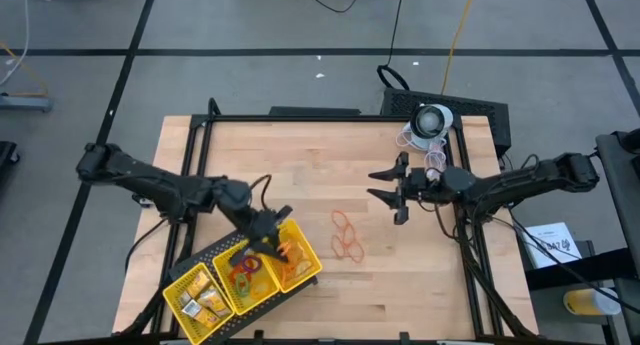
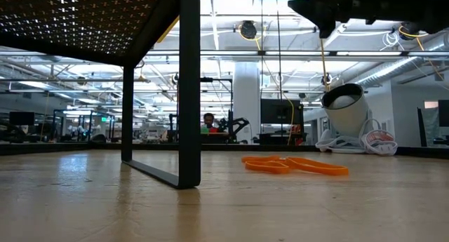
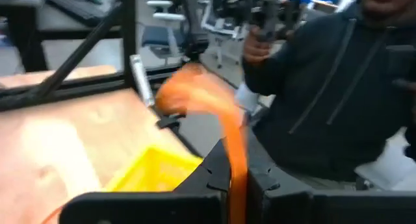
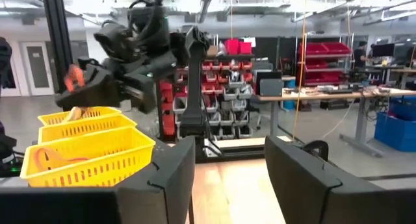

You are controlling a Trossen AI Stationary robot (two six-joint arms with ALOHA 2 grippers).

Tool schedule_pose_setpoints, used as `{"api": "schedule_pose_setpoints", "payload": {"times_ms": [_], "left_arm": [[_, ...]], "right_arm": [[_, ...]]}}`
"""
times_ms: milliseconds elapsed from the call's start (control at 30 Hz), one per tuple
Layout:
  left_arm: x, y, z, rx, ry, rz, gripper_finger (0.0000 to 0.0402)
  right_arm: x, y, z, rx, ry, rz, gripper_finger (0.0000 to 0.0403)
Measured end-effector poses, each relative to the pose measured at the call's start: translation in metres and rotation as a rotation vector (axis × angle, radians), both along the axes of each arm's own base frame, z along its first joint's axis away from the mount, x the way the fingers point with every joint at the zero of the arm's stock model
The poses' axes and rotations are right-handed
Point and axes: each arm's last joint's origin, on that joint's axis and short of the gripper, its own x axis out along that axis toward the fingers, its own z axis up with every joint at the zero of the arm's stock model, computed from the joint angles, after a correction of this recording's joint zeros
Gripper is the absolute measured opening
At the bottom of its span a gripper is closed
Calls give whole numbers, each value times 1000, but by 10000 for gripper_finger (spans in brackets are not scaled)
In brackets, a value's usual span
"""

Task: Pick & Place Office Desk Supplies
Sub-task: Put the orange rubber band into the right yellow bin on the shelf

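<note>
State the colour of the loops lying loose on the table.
Orange. The rubber-band loops show best in the high view, on bare wood right of the tray.

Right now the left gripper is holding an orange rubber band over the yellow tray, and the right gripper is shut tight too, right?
Not quite. The right gripper is open and empty, as the right wrist view shows. The left gripper does pinch an orange rubber band over the yellow tray.

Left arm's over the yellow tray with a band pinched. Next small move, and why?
Probably open the left gripper to let go. Its jaws are shut on an orange rubber band, hanging above the tray end that already holds orange bands. The right gripper waits, jaws open, near the loose bands.
</note>
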Motion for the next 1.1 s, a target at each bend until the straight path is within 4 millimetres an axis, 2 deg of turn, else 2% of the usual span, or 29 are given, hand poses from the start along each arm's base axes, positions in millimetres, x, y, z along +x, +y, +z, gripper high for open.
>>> {"api": "schedule_pose_setpoints", "payload": {"times_ms": [100, 300, 733, 933, 1100], "left_arm": [[0, -9, 0, 8, -18, 1, 15], [1, -9, -3, 34, 4, 173, 36], [1, -8, -4, 23, 39, 209, 198], [0, -6, -3, 18, 38, 215, 240], [-21, 15, 14, 7, 55, 277, 259]], "right_arm": [[-2, 0, -2, -17, -12, -4, 174], [-2, 0, -2, -24, -9, 0, 172], [-1, 0, -3, -23, -7, 0, 171], [-1, 0, -4, 7, 3, 12, 177], [1, 4, -7, -3, 26, 66, 174]]}}
